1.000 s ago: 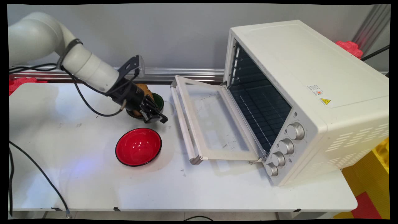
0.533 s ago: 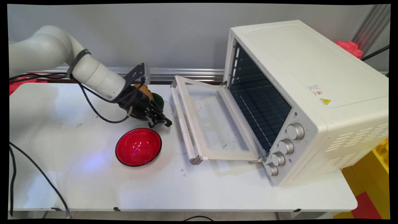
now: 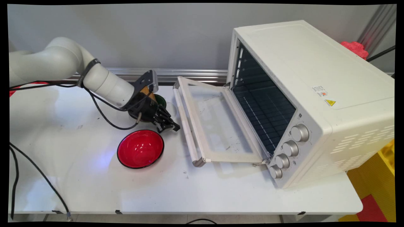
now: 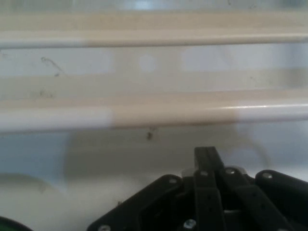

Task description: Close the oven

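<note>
- Saw the black gripper (image 3: pixel 172 127) low over the white table (image 3: pixel 221 192), at the end of the white arm reaching in from the left.
- Found the fingers (image 4: pixel 207 159) closed together in the hand view, with nothing between them.
- Placed the gripper (image 4: pixel 206 153) just beside the oven door's handle (image 3: pixel 186 126), on its left; could not tell whether it touched.
- In the hand view, saw that cream handle (image 4: pixel 154 113) as a bar straight across, right ahead of the fingertips.
- Noted the glass door (image 3: pixel 217 126) folded down flat and wide open, hinged to the white toaster oven (image 3: pixel 315 78) on the table's right half.
- Made out a wire rack inside the dark cavity, and four silver knobs (image 3: pixel 300 132) down the front panel.
- Spotted a red bowl (image 3: pixel 140 148) upright on the table, near the gripper on its near left, apart from it.
- Behind the wrist, glimpsed a green bowl (image 3: pixel 160 100) holding something brown (image 3: pixel 146 90), both largely hidden by the hand.
- Traced a black cable (image 3: pixel 104 113) looping from the forearm down to the wrist.
</note>
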`<state>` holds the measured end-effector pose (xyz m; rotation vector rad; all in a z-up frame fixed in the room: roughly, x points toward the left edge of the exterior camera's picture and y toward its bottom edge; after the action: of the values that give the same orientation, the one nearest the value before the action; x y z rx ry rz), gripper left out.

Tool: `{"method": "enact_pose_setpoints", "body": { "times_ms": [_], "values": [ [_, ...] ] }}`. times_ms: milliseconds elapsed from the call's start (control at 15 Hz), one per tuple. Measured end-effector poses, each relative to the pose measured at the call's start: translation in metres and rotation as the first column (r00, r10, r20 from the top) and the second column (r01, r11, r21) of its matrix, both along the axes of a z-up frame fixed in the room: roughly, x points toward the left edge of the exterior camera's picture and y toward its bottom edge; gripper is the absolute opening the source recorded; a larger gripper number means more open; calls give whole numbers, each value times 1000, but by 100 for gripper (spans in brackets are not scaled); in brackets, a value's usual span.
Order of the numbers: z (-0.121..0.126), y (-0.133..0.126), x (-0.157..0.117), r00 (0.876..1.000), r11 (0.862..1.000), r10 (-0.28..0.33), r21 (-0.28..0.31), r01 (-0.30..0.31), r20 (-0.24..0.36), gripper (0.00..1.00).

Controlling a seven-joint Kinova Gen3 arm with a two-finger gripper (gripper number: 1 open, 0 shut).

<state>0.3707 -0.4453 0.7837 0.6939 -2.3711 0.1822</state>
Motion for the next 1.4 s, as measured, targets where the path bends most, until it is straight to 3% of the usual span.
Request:
{"method": "enact_pose_setpoints", "body": {
  "times_ms": [800, 1400],
  "values": [
    [-15, -4, -14, 998, 1000, -11, -19, 10, -54, 0],
    [-14, -8, -22, 995, 999, -14, -33, 11, -101, 0]
  ]
}}
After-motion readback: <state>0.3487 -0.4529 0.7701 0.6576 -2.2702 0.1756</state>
